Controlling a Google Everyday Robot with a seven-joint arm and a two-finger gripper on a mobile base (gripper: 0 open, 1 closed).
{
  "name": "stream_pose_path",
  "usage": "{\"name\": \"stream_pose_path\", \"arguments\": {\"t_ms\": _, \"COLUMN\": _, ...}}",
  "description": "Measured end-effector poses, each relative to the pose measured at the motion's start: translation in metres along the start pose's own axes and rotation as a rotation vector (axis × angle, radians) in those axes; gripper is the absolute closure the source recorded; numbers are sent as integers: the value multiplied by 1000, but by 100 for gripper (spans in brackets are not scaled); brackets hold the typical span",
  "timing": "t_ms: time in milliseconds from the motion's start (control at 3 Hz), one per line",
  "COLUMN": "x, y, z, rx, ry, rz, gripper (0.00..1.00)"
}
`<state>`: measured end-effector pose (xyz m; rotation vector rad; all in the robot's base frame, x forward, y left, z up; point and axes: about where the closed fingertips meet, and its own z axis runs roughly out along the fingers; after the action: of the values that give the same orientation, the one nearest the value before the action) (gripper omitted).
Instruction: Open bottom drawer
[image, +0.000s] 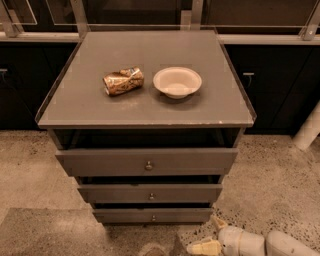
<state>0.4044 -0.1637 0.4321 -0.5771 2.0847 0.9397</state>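
Observation:
The grey cabinet (145, 107) has three drawers. The bottom drawer (125, 216) is the lowest and narrowest grey front, with a tiny round knob (153, 217) at its centre. It looks pushed in. My gripper (209, 235) is low at the bottom right, just below and right of that drawer's right corner, near the floor. Its two cream fingers (203, 246) are spread apart and hold nothing. It does not touch the drawer or the knob.
A crushed can (123, 81) and a white bowl (177, 82) sit on the cabinet top. The middle drawer (110, 193) and top drawer (100, 162) are above. Dark cupboards stand behind. A white post (309, 127) stands at right on the speckled floor.

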Motion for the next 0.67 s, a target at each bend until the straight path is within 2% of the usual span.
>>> {"name": "stream_pose_path", "arguments": {"t_ms": 333, "x": 36, "y": -18, "z": 35, "rx": -41, "ry": 60, "rz": 72, "gripper": 0}}
{"name": "stream_pose_path", "arguments": {"t_ms": 667, "x": 37, "y": -17, "z": 40, "rx": -50, "ry": 65, "rz": 73, "gripper": 0}}
